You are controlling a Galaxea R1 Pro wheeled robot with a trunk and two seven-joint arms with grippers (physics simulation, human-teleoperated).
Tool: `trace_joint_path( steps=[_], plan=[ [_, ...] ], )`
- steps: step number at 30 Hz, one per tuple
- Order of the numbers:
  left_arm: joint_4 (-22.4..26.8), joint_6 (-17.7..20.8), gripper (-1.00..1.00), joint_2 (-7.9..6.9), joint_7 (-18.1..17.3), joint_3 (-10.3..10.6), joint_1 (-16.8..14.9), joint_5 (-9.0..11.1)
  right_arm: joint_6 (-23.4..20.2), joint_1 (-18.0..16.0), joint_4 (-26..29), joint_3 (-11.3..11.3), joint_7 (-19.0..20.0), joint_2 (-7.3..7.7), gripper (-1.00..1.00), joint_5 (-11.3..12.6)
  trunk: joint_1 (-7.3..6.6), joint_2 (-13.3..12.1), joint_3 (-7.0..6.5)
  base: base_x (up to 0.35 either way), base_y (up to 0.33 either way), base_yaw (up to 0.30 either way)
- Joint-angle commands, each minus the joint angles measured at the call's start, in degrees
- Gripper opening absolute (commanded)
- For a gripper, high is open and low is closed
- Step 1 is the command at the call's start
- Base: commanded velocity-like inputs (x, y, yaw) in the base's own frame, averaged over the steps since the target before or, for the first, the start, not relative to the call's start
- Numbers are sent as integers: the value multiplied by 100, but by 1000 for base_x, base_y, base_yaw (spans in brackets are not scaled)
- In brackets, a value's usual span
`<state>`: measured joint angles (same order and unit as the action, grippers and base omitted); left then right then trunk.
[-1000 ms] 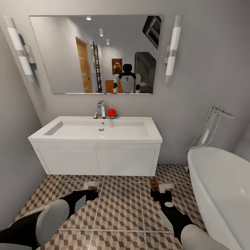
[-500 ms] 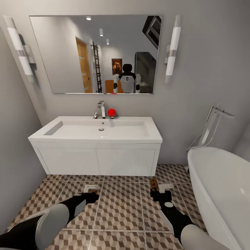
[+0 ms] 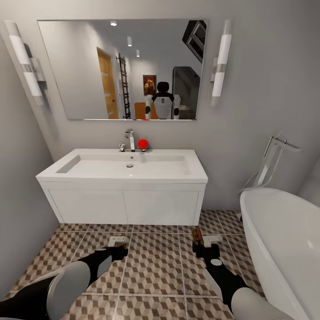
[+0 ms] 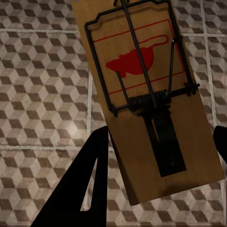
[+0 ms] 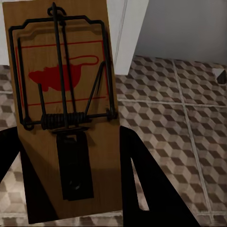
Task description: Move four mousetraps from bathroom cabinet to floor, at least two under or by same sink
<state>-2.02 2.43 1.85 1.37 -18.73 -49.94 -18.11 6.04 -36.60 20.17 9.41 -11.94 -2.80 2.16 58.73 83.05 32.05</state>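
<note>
I faced the white bathroom sink (image 3: 129, 166) on its wall-hung vanity, with the cube-patterned bathroom floor (image 3: 155, 266) below. Each arm carried one mousetrap low over the tiles in front of the vanity. The left gripper (image 3: 119, 251) had its jaws pinching the left mousetrap (image 4: 151, 99), and the right gripper (image 3: 205, 246) had its jaws pinching the right mousetrap (image 5: 64, 104). Both boards hung tilted above the floor, not resting on it. My worry was that letting go from this height could make a board flip or skid away from the sink. The right mousetrap sat nearer the white bathtub (image 3: 284, 240), so it might land too far to count as beside the sink.
</note>
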Motion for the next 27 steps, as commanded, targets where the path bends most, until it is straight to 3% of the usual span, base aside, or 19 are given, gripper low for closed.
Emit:
trace_joint_path(
  steps=[1,2,5,6,7,9,12,17,22,27],
  plan=[
    [20,119,-100,16,36,-53,-8,-64,-14,-7,-22,35,-48,-2,-100,54,0,3,5,0,0,0],
    [51,209,-100,21,51,-54,-13,-64,-42,-10,-24,32,-51,-5,-100,60,0,3,5,0,0,0],
    [535,1017,-100,71,93,-58,-43,-57,-358,-105,39,22,-59,-21,-100,70,0,3,5,0,0,0],
    [966,1613,-100,153,96,-59,-51,-55,-629,-258,102,19,-64,-78,-100,72,0,3,5,0,0,0],
    [1228,1943,-100,210,95,-60,-54,-55,-805,-372,137,18,-67,-146,-100,70,0,3,5,0,0,0],
    [1527,2262,-100,266,96,-60,-57,-58,-1026,-546,184,18,-102,-247,-100,68,0,3,5,0,0,0],
    [1778,2492,-100,305,93,-53,-58,-60,-1310,-794,223,16,-283,-336,-100,70,0,3,5,0,0,0],
    [1872,2586,-100,317,102,-51,-59,-66,-1475,-928,235,-23,-576,-372,-100,163,0,3,5,0,0,0],
    [1895,2602,-100,310,90,-44,-59,-72,-1516,-951,223,-170,-656,-379,-100,712,0,3,5,0,0,0],
    [1899,2604,-100,303,77,-43,-59,-70,-1541,-954,163,-196,-900,-379,-100,919,0,3,5,0,0,0]
  ],
)
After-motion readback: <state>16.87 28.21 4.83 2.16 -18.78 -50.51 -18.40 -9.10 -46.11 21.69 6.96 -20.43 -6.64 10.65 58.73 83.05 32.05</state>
